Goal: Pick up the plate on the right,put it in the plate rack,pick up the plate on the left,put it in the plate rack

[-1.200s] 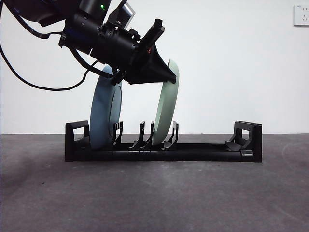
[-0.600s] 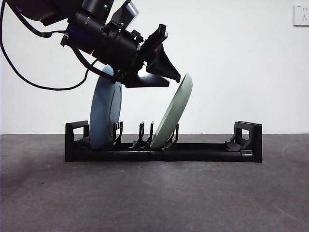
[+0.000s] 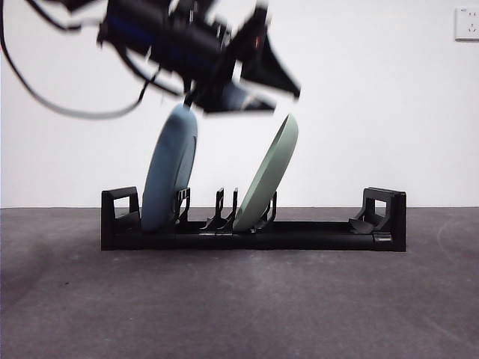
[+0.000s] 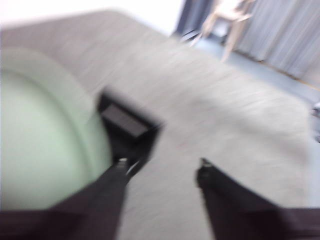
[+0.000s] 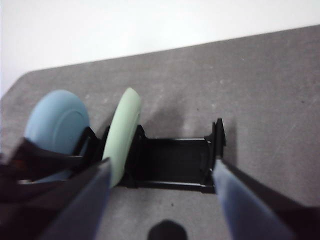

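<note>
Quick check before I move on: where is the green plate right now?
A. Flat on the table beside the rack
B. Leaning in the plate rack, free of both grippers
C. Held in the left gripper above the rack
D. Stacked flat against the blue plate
B: the green plate leans tilted among the prongs of the plate rack, and the left gripper is open above it, holding nothing.
</note>
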